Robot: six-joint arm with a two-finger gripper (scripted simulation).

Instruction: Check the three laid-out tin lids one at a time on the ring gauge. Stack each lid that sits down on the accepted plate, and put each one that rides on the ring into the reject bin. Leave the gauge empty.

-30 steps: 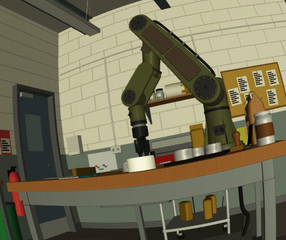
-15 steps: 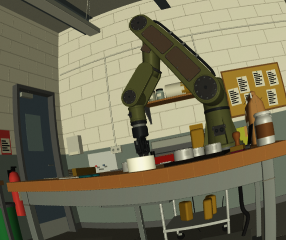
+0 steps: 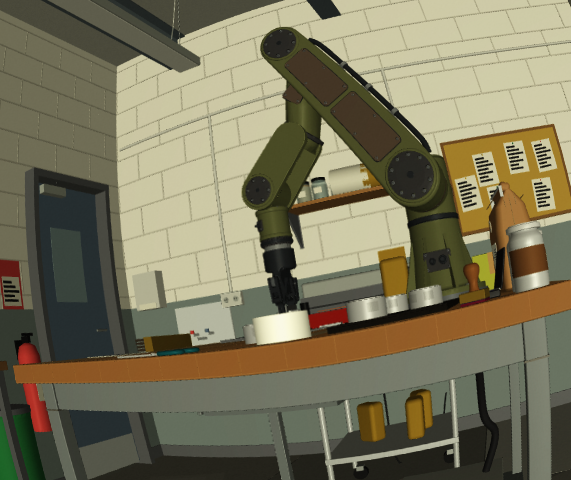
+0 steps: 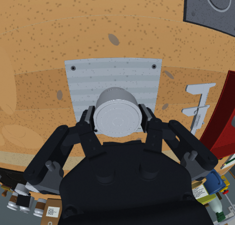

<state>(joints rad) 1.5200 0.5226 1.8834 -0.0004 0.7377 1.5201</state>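
From the side camera the tin lid in my fingers is hidden behind a cream roll [image 3: 281, 327] at the table's front. The wrist camera shows that grey tin lid [image 4: 117, 115] just above a striped grey plate [image 4: 112, 86], and my gripper [image 4: 117, 118] is closed on it. Low over the table's left half, the gripper [image 3: 284, 304] hangs from the olive arm. Three more grey tins [image 3: 366, 308] [image 3: 396, 303] [image 3: 425, 296] stand in a row to the right, on a dark mat. A dark grey gauge plate with a ring [image 4: 213, 7] lies at the far right of the wrist view.
A red bin [image 4: 221, 124] [image 3: 328, 318] stands right of the striped plate. A grey caliper [image 4: 199, 105] lies between them. A yellow block [image 3: 393, 274], a wooden stamp [image 3: 473, 289] and a brown-banded jar [image 3: 527, 256] stand near the arm's base.
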